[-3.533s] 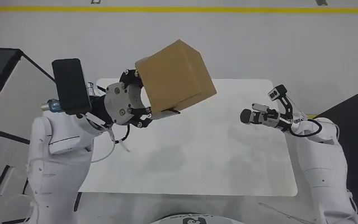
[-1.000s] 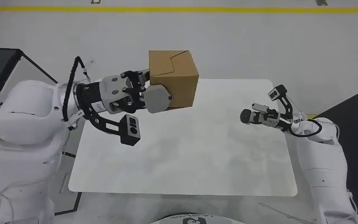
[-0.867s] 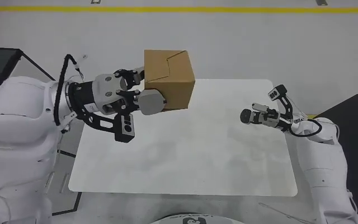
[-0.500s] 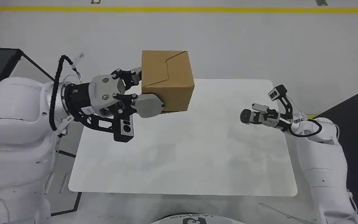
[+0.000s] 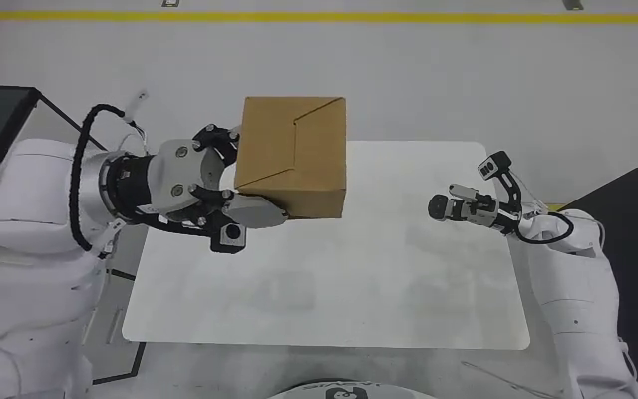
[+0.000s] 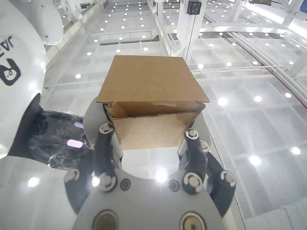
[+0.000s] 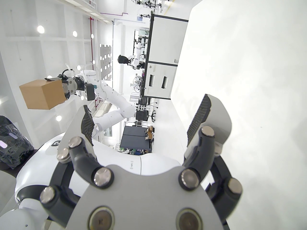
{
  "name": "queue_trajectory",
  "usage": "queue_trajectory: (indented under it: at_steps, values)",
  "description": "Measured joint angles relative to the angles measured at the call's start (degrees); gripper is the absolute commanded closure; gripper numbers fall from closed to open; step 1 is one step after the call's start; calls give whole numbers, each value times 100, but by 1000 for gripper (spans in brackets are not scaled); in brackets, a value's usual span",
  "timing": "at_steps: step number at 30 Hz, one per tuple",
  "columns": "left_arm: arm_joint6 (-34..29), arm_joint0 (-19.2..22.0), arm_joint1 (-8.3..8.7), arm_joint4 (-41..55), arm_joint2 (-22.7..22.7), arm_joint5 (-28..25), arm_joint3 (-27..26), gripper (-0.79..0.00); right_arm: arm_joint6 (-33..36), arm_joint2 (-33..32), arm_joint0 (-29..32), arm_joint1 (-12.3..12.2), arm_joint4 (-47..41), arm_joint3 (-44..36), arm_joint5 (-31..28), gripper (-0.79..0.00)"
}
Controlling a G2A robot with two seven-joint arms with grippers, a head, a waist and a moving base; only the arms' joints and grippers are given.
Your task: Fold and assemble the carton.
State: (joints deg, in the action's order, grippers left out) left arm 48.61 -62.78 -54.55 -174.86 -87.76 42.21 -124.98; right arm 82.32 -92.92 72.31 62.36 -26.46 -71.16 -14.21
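Note:
A brown cardboard carton [image 5: 296,157] hangs in the air over the far left part of the white table [image 5: 399,299], its folded, interlocked flaps facing up. My left gripper [image 5: 244,185] is shut on the carton, gripping it from the left side. In the left wrist view the carton [image 6: 148,96] sits between the two fingers [image 6: 103,140], one flap edge ragged. In the right wrist view the carton [image 7: 42,94] appears far off, held aloft. My right gripper [image 5: 437,207] hovers at the table's right edge, open and holding nothing; its ribbed pads [image 7: 200,116] stand wide apart.
A dark frame [image 5: 25,110] stands off the table's far left corner. A yellow floor line [image 5: 319,16] runs along the back. The table's middle and near side lie bare.
The left arm has rotated the carton from a tilted pose to flap-side up. The right arm has stayed still.

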Motion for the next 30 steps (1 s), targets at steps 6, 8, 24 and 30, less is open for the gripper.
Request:
queue_trajectory:
  at_steps: [6, 8, 24, 30]
  values:
    - [-59, 40, 10, 23, 82, 160, 114, 0, 0, 0, 0, 0, 0, 0, 0, -785]
    - [-65, 42, 15, 32, 102, 82, 181, 0, 0, 0, 0, 0, 0, 0, 0, -785]
    - [-313, -472, -6, 3168, 540, -1649, 407, 0, 0, 0, 0, 0, 0, 0, 0, -785]
    - [-284, -470, -4, 3202, 535, -1666, 404, 0, 0, 0, 0, 0, 0, 0, 0, -785]
